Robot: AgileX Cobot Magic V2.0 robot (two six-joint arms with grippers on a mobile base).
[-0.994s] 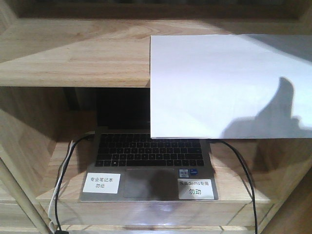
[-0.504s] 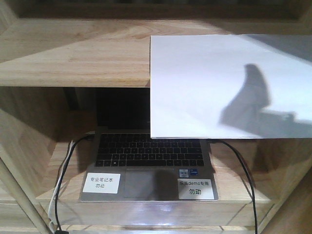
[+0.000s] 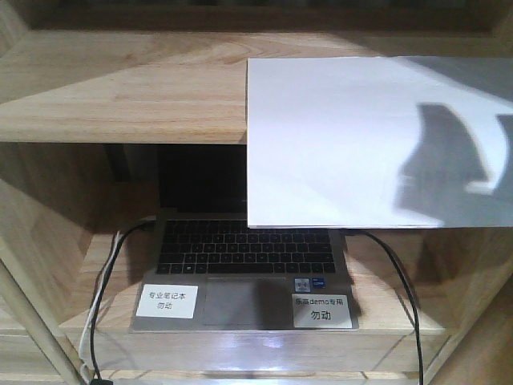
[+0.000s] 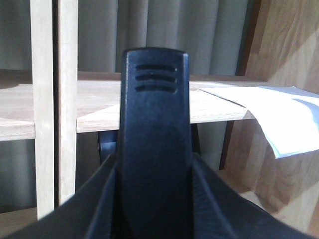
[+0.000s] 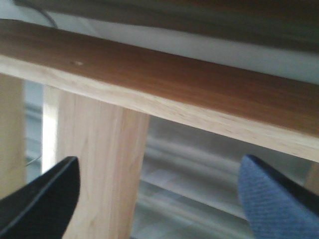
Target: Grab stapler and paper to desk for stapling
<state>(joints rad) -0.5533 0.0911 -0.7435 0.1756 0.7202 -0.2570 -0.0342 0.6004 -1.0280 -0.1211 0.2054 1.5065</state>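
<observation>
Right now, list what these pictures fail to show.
- Front view: paper, cut off at right, hides part of the laptop screen; no arm shows, only a shadow.
- Left wrist view: what is probably the stapler, in the left gripper, blocks the shelf middle.
- Right wrist view: blurred; right gripper open, paper out of frame.

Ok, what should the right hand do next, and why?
Probably move toward the paper and line up with its edge hanging off the shelf. The right hand is open and empty, and its camera shows only wood, no paper.
</observation>
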